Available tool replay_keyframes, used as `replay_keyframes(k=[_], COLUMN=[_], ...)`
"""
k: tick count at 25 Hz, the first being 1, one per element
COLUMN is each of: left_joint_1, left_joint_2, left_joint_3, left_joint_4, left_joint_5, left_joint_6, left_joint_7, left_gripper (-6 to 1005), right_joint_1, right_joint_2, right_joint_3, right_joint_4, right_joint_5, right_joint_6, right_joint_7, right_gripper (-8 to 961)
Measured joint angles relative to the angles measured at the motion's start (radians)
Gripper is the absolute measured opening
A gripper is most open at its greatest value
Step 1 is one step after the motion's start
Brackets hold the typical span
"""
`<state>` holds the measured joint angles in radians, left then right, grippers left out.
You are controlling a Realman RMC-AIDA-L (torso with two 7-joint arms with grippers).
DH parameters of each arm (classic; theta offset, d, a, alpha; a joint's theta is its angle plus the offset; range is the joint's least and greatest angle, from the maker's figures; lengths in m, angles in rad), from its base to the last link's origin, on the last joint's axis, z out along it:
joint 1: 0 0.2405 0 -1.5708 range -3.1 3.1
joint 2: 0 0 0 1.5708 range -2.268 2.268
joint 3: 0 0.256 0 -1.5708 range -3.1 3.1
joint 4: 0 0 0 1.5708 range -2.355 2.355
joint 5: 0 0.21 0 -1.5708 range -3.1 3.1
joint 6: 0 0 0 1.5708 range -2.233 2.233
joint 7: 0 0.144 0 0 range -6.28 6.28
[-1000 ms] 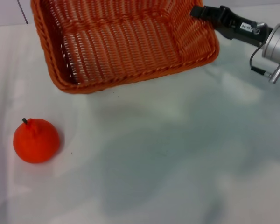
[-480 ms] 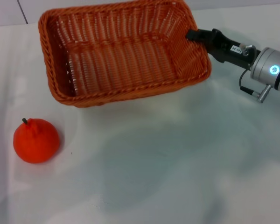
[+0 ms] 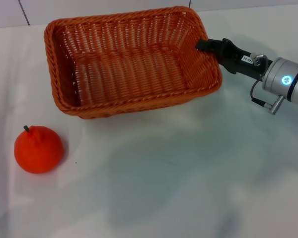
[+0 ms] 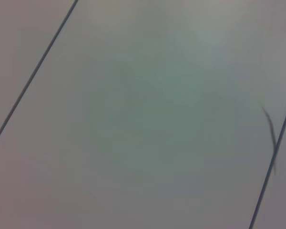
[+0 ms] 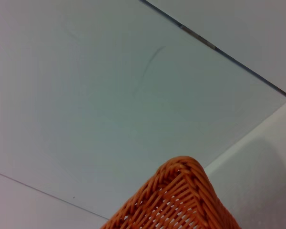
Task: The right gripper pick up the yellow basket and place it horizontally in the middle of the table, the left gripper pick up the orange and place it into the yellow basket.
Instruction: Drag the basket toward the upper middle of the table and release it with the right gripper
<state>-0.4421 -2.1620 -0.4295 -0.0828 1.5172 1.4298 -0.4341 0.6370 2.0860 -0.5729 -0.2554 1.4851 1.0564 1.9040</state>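
Head view, right hand [image 3: 204, 45] clamping yellow basket [image 3: 131, 62] rim, orange [image 3: 38, 149] apart on table [image 3: 188, 173]

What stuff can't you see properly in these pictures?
- Right end effector: in the head view the yellow basket rim hides its fingertips, so open or shut is unclear.
- Left end effector: in no view; the left wrist view shows only a plain surface.
- Basket in the right wrist view: only one corner, the rest cut off by the edge.
- Underside of the orange: hidden against the table.
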Motion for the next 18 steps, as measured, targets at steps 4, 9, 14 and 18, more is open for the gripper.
replay_keyframes(k=[4, 9, 14, 18], left_joint_1=[0.002, 0.003, 0.004, 0.007], left_joint_2=[-0.001, -0.001, -0.001, 0.001], left_joint_3=[0.000, 0.000, 0.007, 0.033], left_joint_4=[0.000, -0.002, -0.003, 0.000], left_joint_5=[0.001, 0.001, 0.003, 0.005], left_joint_6=[0.000, -0.003, -0.013, -0.012], left_joint_7=[0.000, 0.000, 0.000, -0.001], left_gripper=[652, 653, 654, 654], right_joint_1=[0.002, 0.003, 0.001, -0.006], right_joint_2=[0.000, 0.000, 0.004, 0.004], right_joint_3=[0.001, 0.002, 0.002, 0.011], right_joint_4=[0.005, 0.011, 0.012, 0.011], right_joint_5=[0.001, 0.014, 0.017, 0.023], right_joint_6=[-0.002, -0.001, 0.014, 0.033], right_joint_7=[0.000, -0.006, -0.016, -0.019], right_gripper=[197, 261, 341, 406])
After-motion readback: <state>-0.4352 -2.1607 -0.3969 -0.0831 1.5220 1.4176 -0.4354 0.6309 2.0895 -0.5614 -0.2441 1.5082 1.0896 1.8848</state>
